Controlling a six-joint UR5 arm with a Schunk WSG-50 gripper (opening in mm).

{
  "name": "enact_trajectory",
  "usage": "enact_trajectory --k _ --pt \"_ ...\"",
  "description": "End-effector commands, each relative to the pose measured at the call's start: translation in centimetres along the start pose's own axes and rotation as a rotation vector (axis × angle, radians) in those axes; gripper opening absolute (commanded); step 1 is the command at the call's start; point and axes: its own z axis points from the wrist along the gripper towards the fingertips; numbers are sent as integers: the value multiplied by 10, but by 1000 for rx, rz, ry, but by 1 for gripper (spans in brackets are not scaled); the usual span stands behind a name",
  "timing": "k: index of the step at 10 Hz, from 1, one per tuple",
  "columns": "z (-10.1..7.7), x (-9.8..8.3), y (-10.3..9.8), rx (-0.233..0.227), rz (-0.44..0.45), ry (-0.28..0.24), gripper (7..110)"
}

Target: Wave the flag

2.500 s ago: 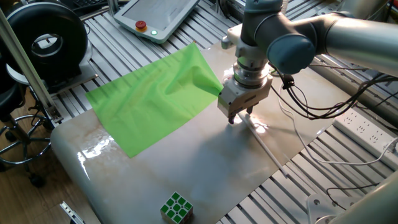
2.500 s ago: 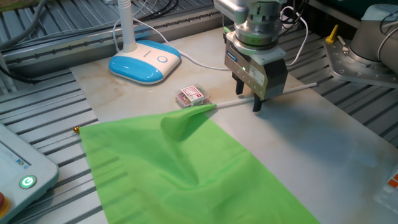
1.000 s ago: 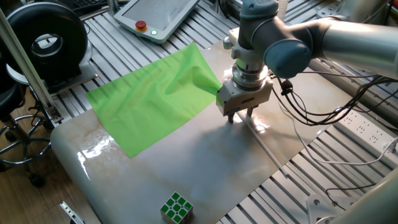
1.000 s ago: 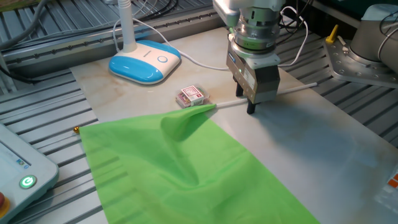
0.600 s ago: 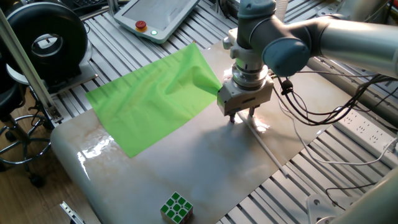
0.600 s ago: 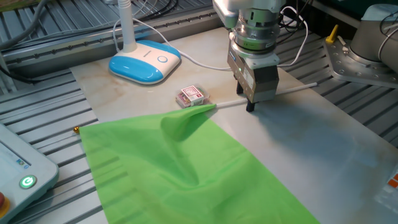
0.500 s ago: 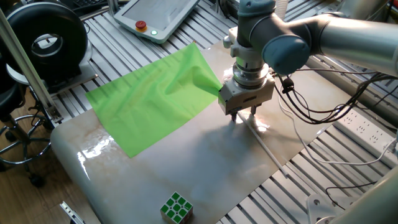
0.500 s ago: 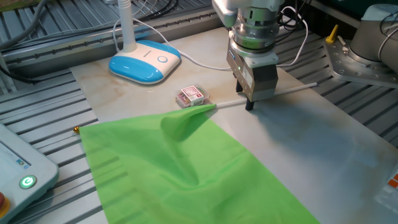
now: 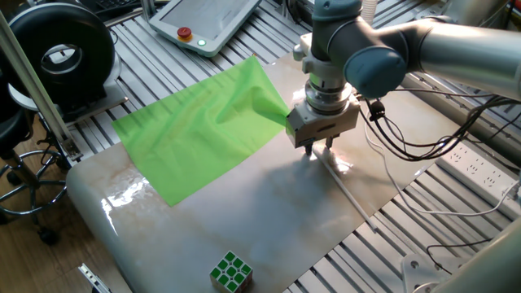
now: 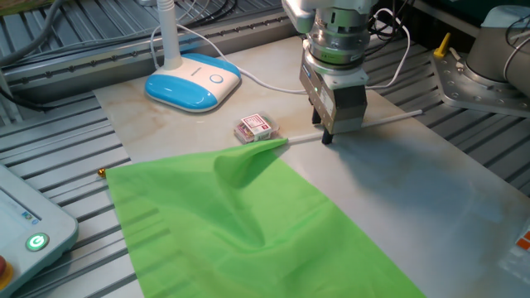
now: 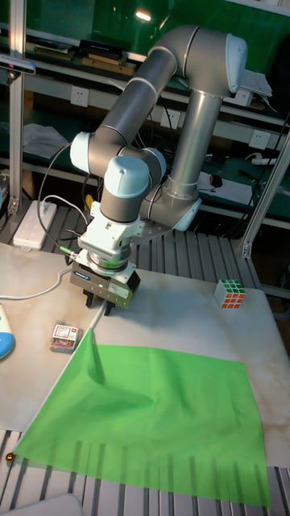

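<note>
The pincer (image 10: 326, 136) is seen closing on the white stick (image 10: 389, 118) at centre frame, fingertips low over the bench (image 10: 431, 199). The flag (image 10: 240, 223) is spread flat at lower left, with a small clear box just beside its upper corner.

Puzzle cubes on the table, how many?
1. The small reddish thing is a clear box, not a cube; it lies beside the flag's corner near the stick, by the claw. One green-faced cube sits at the far table edge, apart from everything. None appear hidden, though the flag could cover something.
</note>
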Motion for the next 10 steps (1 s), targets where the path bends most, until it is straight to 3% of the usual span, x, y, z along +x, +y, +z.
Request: enact_trajectory --k 1,10 --pt "-3 -7 3 -30 2 -26 7" --pt "1 -14 11 -49 -14 -54 7"
